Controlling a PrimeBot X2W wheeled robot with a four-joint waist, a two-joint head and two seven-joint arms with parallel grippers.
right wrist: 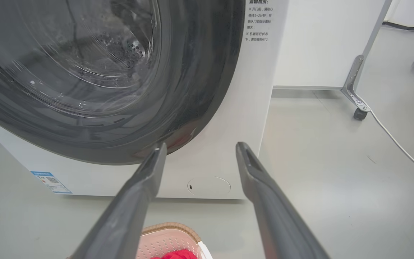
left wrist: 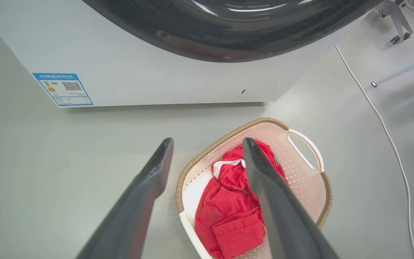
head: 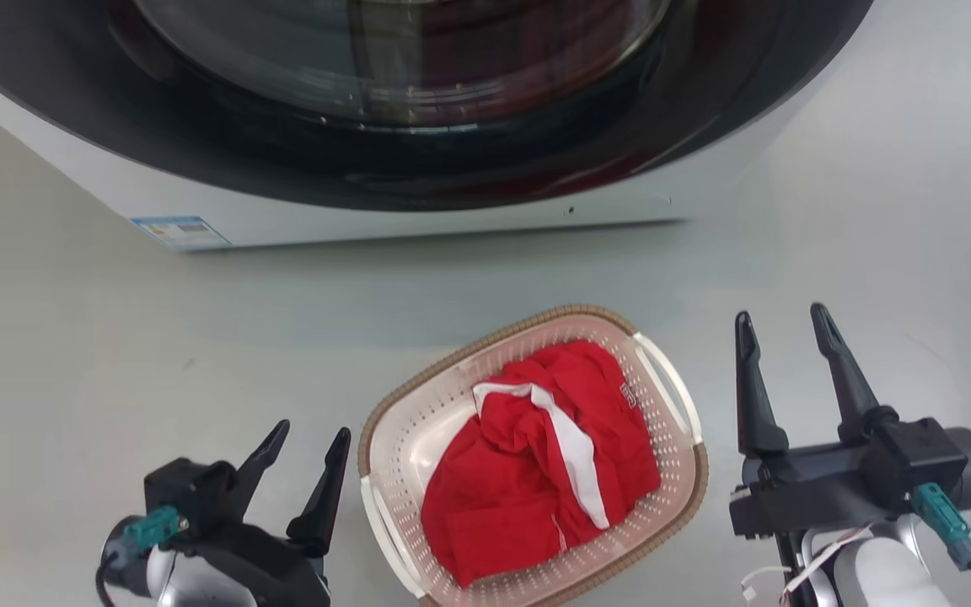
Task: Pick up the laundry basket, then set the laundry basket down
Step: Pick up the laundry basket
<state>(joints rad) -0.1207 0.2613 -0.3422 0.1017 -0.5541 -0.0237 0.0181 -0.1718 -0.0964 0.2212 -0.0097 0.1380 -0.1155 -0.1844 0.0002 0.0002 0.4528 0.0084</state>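
Laundry basket [head: 418, 426] sits on floor [head: 72, 354], at 6 o'clock in head view and at 6 o'clock from washing machine [head: 452, 223], apart from it. Brown rim up, with white handles at the basket's 2 and 8 o'clock ends. Red garment [head: 536, 455] with a white stripe is bunched inside and covers most of the bottom.

Left tool [head: 313, 430] is at 9 o'clock of basket, just beside the 8 o'clock handle. Its fingers are spread with nothing between them. In left wrist view the basket lies beyond the fingertips, no contact.

Right tool [head: 780, 314] is at 3 o'clock of basket, near the rim but apart. Its fingers are also spread and empty, pointing toward 12. Right wrist view looks at the machine's dark round door, with the basket rim at 6 o'clock.

Blue label [head: 180, 229] is on the machine front, at 10 o'clock from basket. White cable [left wrist: 390, 144] runs along the floor at 3 o'clock in left wrist view.
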